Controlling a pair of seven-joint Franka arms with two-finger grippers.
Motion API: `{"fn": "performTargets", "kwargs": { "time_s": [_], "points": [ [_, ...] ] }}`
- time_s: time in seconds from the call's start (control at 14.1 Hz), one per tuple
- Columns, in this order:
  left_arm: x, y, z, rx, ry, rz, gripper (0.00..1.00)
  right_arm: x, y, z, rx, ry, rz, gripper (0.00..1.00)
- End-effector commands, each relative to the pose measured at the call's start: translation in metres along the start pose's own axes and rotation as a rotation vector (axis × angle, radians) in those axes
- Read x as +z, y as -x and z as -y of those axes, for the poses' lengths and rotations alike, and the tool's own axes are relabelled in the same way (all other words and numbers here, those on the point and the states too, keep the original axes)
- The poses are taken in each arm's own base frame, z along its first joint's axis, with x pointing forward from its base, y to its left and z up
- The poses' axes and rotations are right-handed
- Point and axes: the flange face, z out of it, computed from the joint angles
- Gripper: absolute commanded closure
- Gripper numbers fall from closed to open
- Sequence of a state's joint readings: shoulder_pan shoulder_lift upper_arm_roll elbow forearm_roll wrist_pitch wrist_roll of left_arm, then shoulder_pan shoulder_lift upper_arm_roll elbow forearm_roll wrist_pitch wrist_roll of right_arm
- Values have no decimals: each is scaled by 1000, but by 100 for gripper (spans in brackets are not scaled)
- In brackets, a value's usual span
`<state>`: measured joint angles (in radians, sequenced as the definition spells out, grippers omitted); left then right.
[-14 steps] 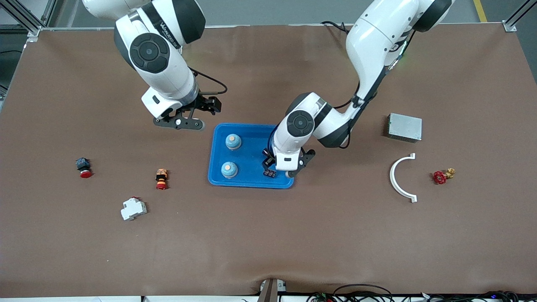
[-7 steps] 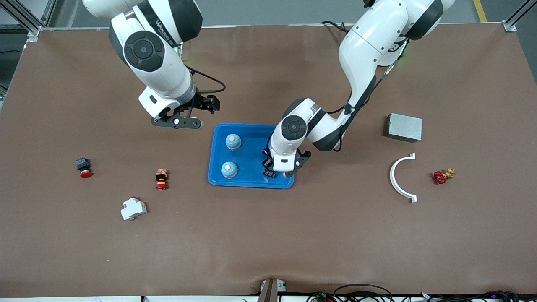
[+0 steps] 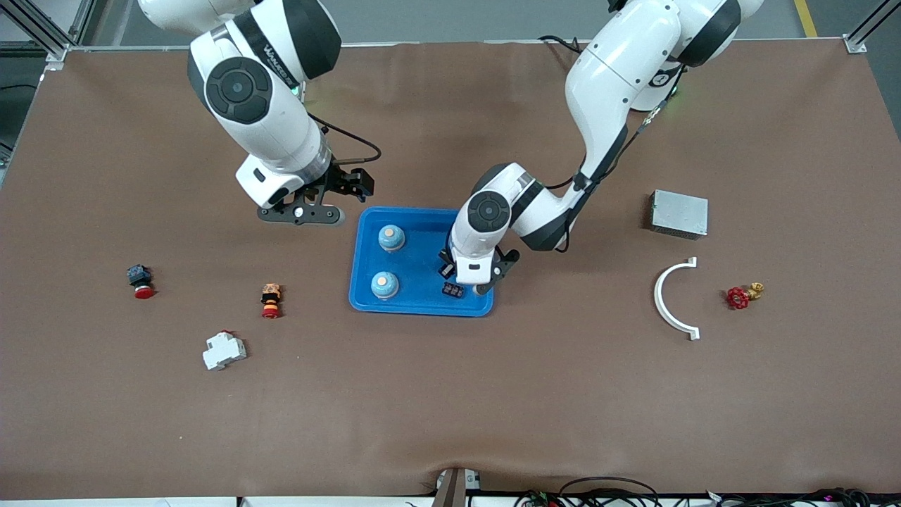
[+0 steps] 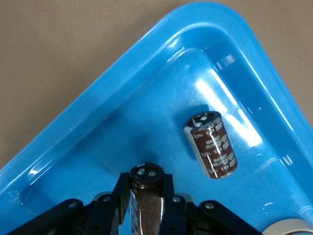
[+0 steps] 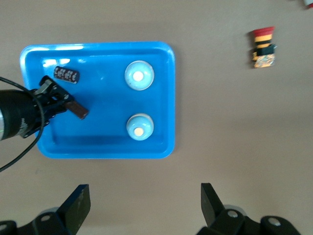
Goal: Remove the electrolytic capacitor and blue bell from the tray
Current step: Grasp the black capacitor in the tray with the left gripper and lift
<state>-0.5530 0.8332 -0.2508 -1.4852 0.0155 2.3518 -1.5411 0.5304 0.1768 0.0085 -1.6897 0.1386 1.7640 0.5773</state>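
Clamping one electrolytic capacitor (image 4: 145, 196) between its fingers, our left end effector (image 4: 145, 205) sits low inside the tray (image 3: 366, 232), at the corner toward the left arm's end; the jaws are closed tight on the dark can, which we judge is the grip needed before lifting it out. A second capacitor (image 4: 211, 144) lies loose on the tray floor just beside the held one, apart from it. Two blue bells (image 3: 391, 238) (image 3: 384, 284) stand upright in the tray toward the right arm's end, untouched. Our right end effector (image 5: 144, 205) hangs wide open and empty over the counter (image 3: 450, 394) beside the tray, waiting, probably placed there to take a bell. Around the tray lie a red push button (image 3: 270, 300), a white breaker (image 3: 224, 350) and a white curved bracket (image 3: 672, 299), well apart.
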Motion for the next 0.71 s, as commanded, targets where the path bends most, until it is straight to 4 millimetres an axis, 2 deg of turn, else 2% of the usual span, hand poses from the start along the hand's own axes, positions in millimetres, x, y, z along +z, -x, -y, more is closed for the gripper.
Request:
{"fn": "performTargets", "kwargs": {
  "time_s": [0.0,0.21,0.35,0.5,0.64],
  "points": [
    [-22,-6,1,-23,-22,-29,100,5,-6,1,24,-55,16,0],
    [-73,-13,3,-25,-52,-49,100,24,-12,4,22,-60,-6,0],
    [-117,-33,8,-41,-62,-62,100,51,-8,11,-7,-35,-55,0],
    [-152,-60,17,-33,-71,-72,100,84,-1,20,-28,-31,-86,0],
    [-176,-93,32,-15,-84,-80,100,111,-2,23,-34,-26,-89,0]
  ]
}}
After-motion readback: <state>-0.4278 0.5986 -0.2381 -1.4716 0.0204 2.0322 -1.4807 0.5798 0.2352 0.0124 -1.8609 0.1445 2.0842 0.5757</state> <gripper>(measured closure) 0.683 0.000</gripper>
